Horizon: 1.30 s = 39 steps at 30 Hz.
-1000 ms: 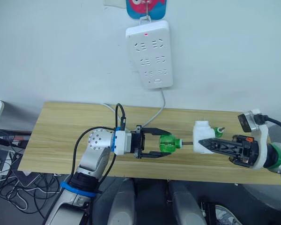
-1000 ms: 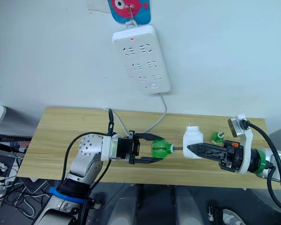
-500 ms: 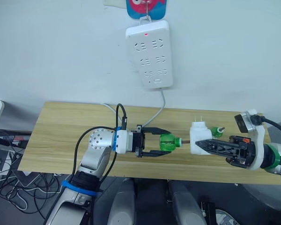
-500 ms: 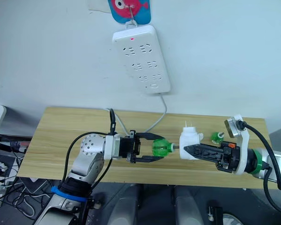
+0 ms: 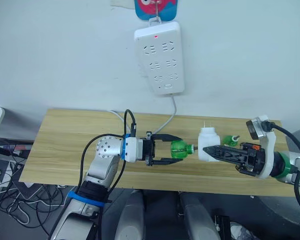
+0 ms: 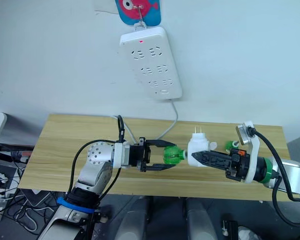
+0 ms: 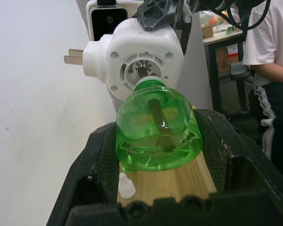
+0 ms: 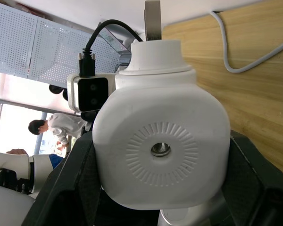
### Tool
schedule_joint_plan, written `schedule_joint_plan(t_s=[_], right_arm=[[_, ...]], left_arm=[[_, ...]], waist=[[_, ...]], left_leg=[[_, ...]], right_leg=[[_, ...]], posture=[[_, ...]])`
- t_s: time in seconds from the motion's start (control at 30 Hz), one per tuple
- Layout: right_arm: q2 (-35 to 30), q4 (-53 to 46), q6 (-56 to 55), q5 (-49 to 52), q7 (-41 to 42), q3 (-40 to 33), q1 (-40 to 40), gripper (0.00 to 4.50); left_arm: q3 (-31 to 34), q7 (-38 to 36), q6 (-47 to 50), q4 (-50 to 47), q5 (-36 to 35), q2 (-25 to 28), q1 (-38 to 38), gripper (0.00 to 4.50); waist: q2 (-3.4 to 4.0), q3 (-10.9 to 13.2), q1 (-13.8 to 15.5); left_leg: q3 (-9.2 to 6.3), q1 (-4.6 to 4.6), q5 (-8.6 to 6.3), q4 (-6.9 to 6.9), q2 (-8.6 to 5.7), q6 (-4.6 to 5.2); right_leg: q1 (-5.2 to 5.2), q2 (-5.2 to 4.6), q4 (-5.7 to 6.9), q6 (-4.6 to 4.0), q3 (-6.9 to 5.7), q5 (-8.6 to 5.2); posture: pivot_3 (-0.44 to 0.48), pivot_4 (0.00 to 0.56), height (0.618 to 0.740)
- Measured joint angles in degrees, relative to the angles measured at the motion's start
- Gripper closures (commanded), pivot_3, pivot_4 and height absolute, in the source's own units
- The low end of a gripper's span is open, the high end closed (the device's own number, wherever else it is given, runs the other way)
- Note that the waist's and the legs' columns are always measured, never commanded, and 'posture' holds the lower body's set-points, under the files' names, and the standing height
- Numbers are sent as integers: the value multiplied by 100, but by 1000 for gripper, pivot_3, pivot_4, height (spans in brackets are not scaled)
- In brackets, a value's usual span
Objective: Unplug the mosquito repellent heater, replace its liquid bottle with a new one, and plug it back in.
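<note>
My left gripper (image 5: 176, 150) is shut on the liquid bottle (image 5: 181, 149), a round translucent green one lying on its side with a bare dark wick at its neck. My right gripper (image 5: 208, 149) is shut on the white mosquito repellent heater (image 5: 209, 137), held above the table with its plug prongs pointing level toward the wall. In the left wrist view the bottle's neck (image 7: 148, 84) is just short of the heater's round socket (image 7: 141, 70) and the wick enters it. Another tiny green bottle (image 5: 232, 140) stands on the table behind the right gripper; its top is a white neck with a short dark wick.
A white power strip (image 5: 159, 56) hangs on the wall with a red light on, and its cable (image 5: 171, 117) drops onto the wooden table (image 5: 65, 145). A small white cap-like piece (image 7: 126, 185) lies on the table under the bottle. A person (image 7: 269, 52) stands beyond the right arm.
The right gripper has carried the heater leftward to the bottle, narrowing the gap where the wick showed. The left gripper has stayed almost in place.
</note>
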Motion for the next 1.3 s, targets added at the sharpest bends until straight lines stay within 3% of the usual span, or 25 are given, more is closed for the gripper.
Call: schedule_joint_plan(t_s=[0.67,1.3], right_arm=[[-268,85,207,8,197,-31,5,1531],[164,-44,-3,4,-437,404,-301,1531]], left_arm=[[-34,-111,-29,119,7,-70,-151,2238],[-67,-103,-129,205,41,-84,-163,2238]], waist=[[0,0,0],[-1,-3,-1]], left_leg=[[1,4,1,5,-1,1],[-1,4,2,9,0,1]], right_leg=[[0,0,12,0,-4,0],[0,-1,17,-1,-9,0]], posture=[[153,352,740],[156,340,740]])
